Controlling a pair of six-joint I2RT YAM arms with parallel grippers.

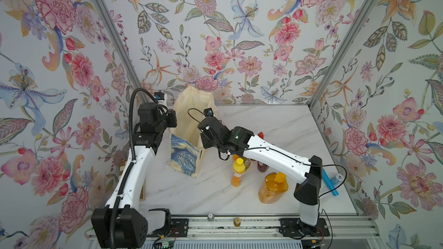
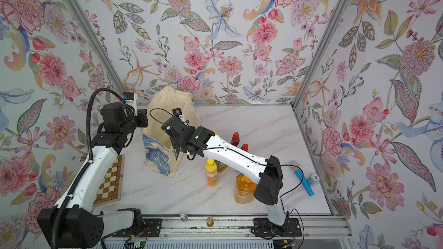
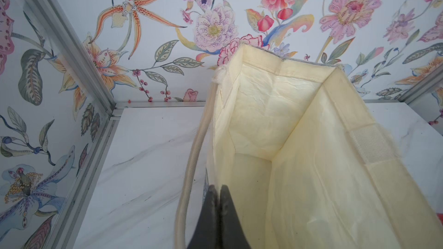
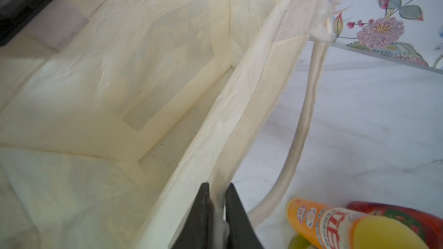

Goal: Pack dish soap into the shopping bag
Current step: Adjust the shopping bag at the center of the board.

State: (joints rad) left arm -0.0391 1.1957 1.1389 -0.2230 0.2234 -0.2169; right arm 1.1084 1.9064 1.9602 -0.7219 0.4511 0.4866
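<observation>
While both arms work at the bag (image 1: 189, 120), which stands at the back left of the table (image 1: 275, 125), no bottle shows inside it. The left gripper (image 3: 218, 194) is pinched tight on the rim beside a handle (image 3: 191, 164). The right gripper (image 4: 217, 195) straddles the opposite rim, jaws narrow with cloth between; whether they bite I cannot tell. The soap stands near the right arm: an orange bottle (image 1: 237, 172), a green bottle (image 2: 221, 165), a red bottle (image 2: 235, 138) and the pump bottle (image 1: 273, 189). These are likely rigid, slick plastic, and weighty if full. Small ones are best gripped across the body under the cap, the pump bottle at its neck.
</observation>
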